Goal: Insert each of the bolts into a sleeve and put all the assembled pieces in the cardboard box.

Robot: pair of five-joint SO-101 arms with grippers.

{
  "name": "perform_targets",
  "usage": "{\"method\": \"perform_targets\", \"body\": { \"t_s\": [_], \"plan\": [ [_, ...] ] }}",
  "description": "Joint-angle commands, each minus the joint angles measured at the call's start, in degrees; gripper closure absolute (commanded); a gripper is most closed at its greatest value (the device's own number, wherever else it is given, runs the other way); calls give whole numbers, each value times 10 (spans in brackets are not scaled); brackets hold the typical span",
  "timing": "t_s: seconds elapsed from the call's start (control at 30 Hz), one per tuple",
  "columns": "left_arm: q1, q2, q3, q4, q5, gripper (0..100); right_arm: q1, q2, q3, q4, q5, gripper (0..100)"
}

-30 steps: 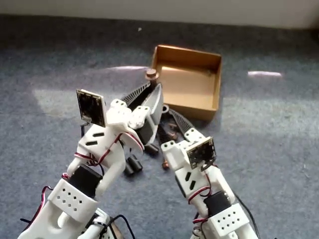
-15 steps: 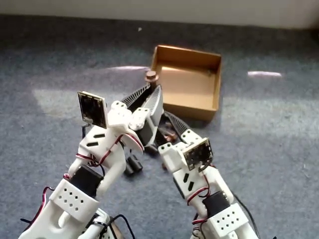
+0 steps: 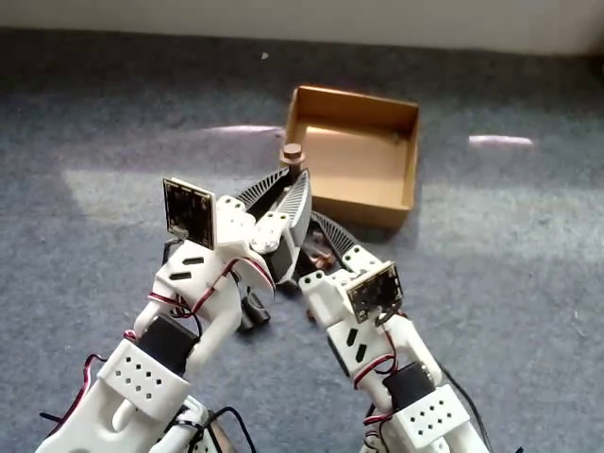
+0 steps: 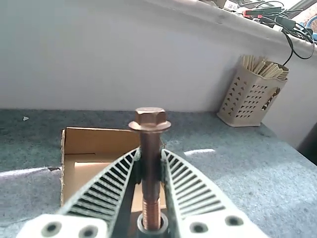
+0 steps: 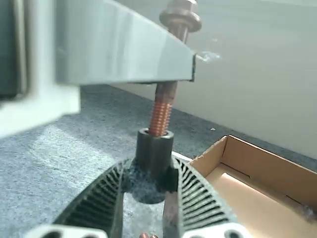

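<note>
Plainly, both pieces are small, rigid metal parts that will not flex or crush, so the concern is slip and alignment, not breakage. The left gripper [image 4: 150, 157] is clenched on the smooth shank of the copper-coloured flange bolt [image 4: 149, 141], head up and thread down. That looks the sound place to hold, since it leaves the threaded end free. The right gripper [image 5: 150, 167] is clamped round the short black sleeve [image 5: 155, 148], bore upward, and the bolt's thread tip sits in the mouth of that bore. The sleeve is probably light and smooth-walled, so it could twist in the ribbed fingers if the bolt comes down off-axis. A straight push along the bolt's axis looks safest. In the high view the pair meets at the centre of the frame, just beside the near left corner of the cardboard box [image 3: 360, 209], whose open top lies in the upper centre. The box walls are low, yet the joined piece must clear the near rim on its way in. The two arms are crowded close together there, while the grey carpeted table [image 3: 510, 274] lies open to the right and beyond the box. A loose black sleeve [image 3: 251, 316] lies under the left arm.
</note>
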Motion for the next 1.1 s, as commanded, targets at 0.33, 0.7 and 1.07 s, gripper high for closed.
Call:
{"method": "perform_targets", "body": {
  "t_s": [0.33, 0.7, 1.07],
  "plan": [
    [58, -70, 10, 47, -75, 995, 24, -10, 55, -17, 5, 994],
    [53, -168, 73, 65, -89, 995, 25, -10, 56, -17, 4, 994],
    [54, -168, 58, 153, -123, 893, 25, -10, 56, -17, 4, 994]
  ]
}}
